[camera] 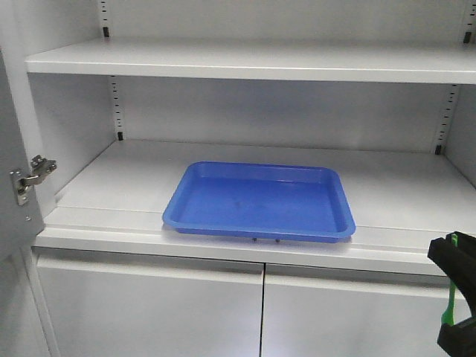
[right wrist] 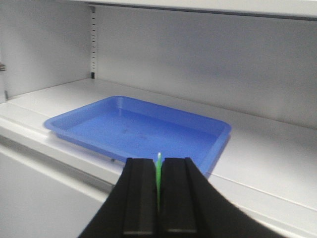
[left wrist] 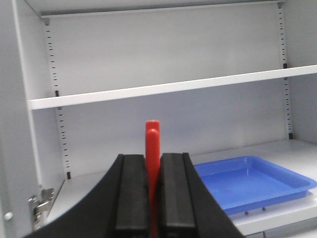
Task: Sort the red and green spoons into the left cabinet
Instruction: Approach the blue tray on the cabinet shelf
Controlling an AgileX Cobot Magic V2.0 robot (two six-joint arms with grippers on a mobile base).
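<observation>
Clamped upright between left gripper (left wrist: 152, 166) jaws: red spoon (left wrist: 152, 136); green spoon (right wrist: 158, 166) pinched likewise in right gripper (right wrist: 158, 171). Both just short of left cabinet (camera: 260, 111), facing blue tray (camera: 260, 232) on shelf (camera: 111, 178). Might twist or slip, handles being thin. Wrists level, pointed inward, right one low beside shelf edge.

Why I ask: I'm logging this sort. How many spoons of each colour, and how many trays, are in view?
red spoon: 1
green spoon: 1
blue tray: 1
Total: 3
</observation>
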